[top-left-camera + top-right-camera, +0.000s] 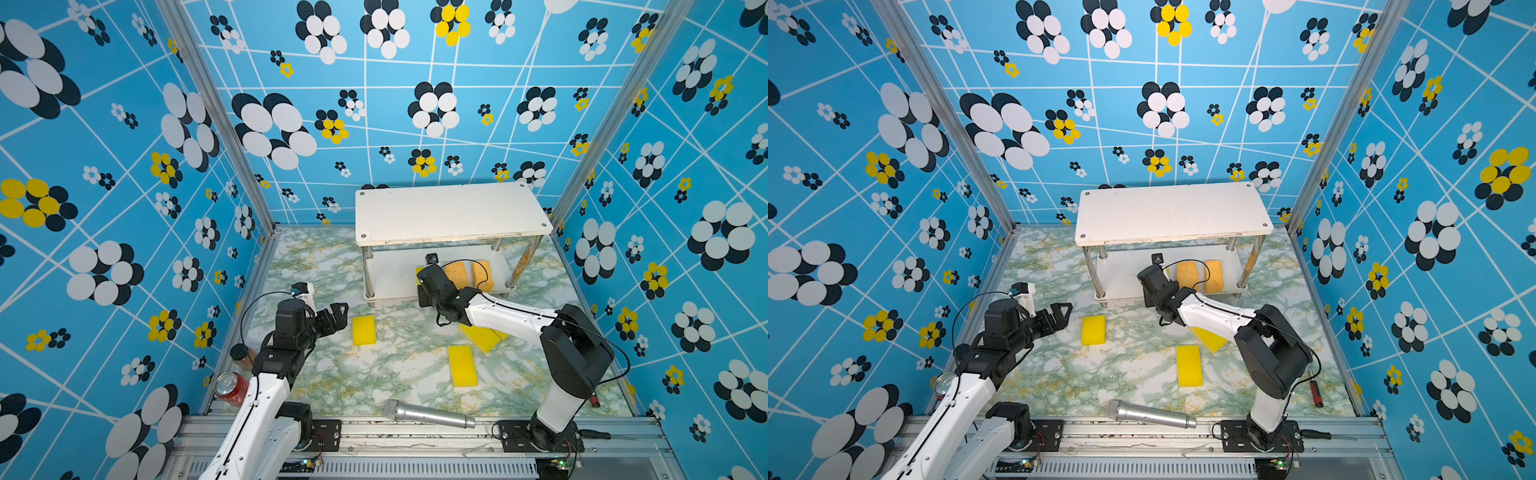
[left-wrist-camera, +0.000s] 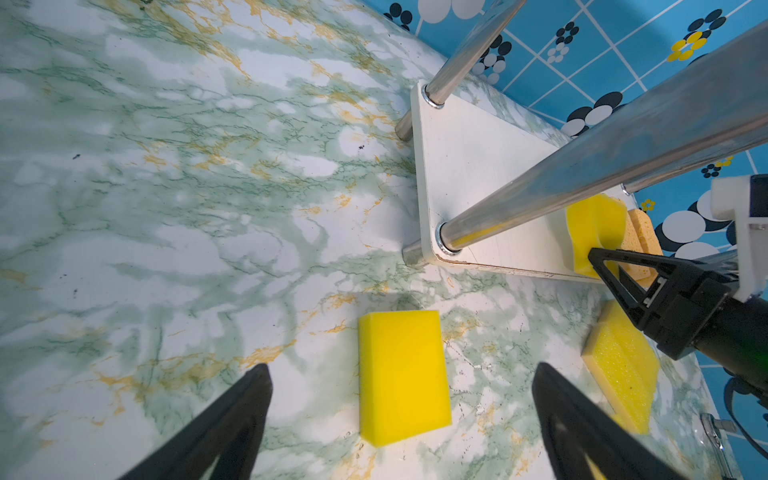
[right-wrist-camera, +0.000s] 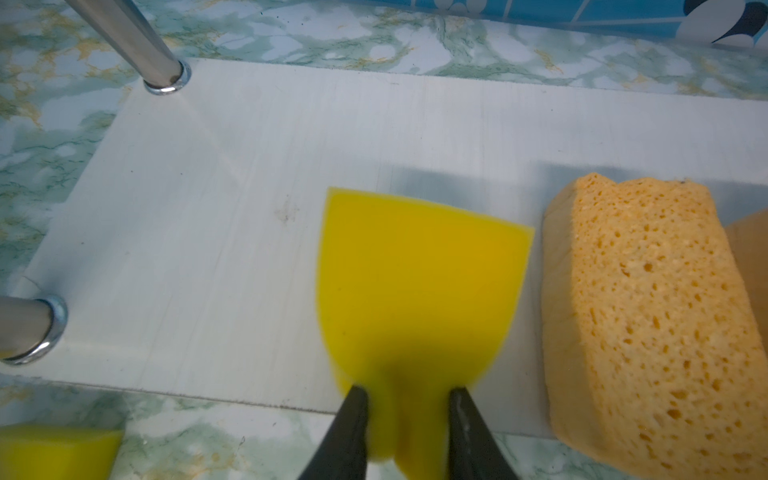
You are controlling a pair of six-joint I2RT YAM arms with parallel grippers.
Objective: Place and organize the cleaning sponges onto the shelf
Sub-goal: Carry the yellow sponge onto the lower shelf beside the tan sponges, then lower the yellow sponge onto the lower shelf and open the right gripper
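Note:
The shelf (image 1: pixel 453 212) stands at the back, slightly right of centre, a white two-tier rack on chrome legs. Two orange-tan porous sponges (image 1: pixel 457 272) (image 1: pixel 484 274) stand on its lower board (image 3: pixel 208 208). My right gripper (image 3: pixel 409 399) is shut on a small yellow sponge (image 3: pixel 415 282), squeezed at its near end and resting on that board beside an orange sponge (image 3: pixel 648 316). My left gripper (image 2: pixel 401 369) hangs open to the left of another small yellow sponge (image 2: pixel 403 374) lying on the table (image 1: pixel 364 329). Two longer flat yellow sponges (image 1: pixel 462 365) (image 1: pixel 482 337) lie on the table, one partly under the right arm.
A silver microphone (image 1: pixel 428 414) lies along the front edge. A red can (image 1: pixel 230 388) and a brown dark-lidded jar (image 1: pixel 242 356) stand at the front left beside the left arm. A red tool (image 1: pixel 1316 393) lies at the front right. Patterned walls close three sides.

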